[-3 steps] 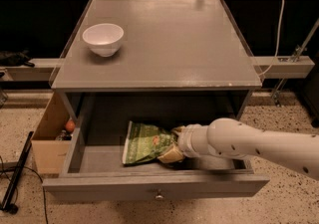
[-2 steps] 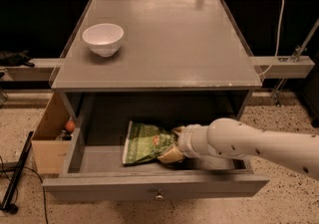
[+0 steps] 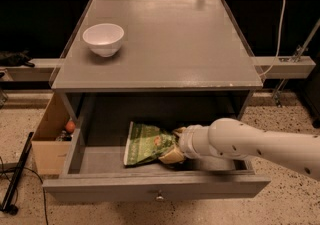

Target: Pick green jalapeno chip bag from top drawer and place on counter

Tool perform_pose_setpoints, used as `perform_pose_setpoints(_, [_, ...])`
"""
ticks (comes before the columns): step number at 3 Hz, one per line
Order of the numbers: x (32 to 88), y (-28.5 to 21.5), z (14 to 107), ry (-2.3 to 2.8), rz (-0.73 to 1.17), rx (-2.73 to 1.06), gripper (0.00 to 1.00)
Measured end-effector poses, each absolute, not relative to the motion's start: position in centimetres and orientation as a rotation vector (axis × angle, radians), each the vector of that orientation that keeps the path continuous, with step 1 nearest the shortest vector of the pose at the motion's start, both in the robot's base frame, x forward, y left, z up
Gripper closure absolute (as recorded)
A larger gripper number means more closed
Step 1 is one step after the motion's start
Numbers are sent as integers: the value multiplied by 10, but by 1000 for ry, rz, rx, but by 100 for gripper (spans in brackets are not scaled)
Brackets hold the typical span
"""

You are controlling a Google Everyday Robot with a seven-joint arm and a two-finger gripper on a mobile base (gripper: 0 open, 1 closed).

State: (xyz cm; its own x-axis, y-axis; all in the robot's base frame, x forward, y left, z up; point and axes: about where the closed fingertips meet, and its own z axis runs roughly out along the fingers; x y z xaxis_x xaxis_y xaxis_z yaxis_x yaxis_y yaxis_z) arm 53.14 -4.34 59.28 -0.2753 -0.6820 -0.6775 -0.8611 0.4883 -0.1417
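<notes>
The top drawer (image 3: 155, 186) is pulled open below the counter (image 3: 170, 39). The green jalapeno chip bag (image 3: 146, 143) lies flat on the drawer floor, left of the middle. My gripper (image 3: 173, 144) reaches in from the right on its white arm and is at the bag's right edge, touching it. The arm hides the right part of the drawer floor. The bag rests on the drawer floor.
A white bowl (image 3: 103, 38) stands on the counter at the left. A brown cardboard box (image 3: 50, 136) with small items stands on the floor left of the cabinet. A black pole (image 3: 15, 179) lies by it. A white cable (image 3: 280, 24) hangs at the right.
</notes>
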Motion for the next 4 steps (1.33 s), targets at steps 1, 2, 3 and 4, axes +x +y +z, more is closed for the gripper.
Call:
perform_pose_setpoints(1, [524, -54, 613, 2064, 316, -1316, 100])
perform_pose_setpoints(2, [506, -80, 664, 2064, 282, -1370, 100])
perform_pose_setpoints(3, [466, -128, 744, 2041, 234, -1423, 100])
perform_pose_setpoints(4, [467, -128, 753, 2031, 217, -1430, 100])
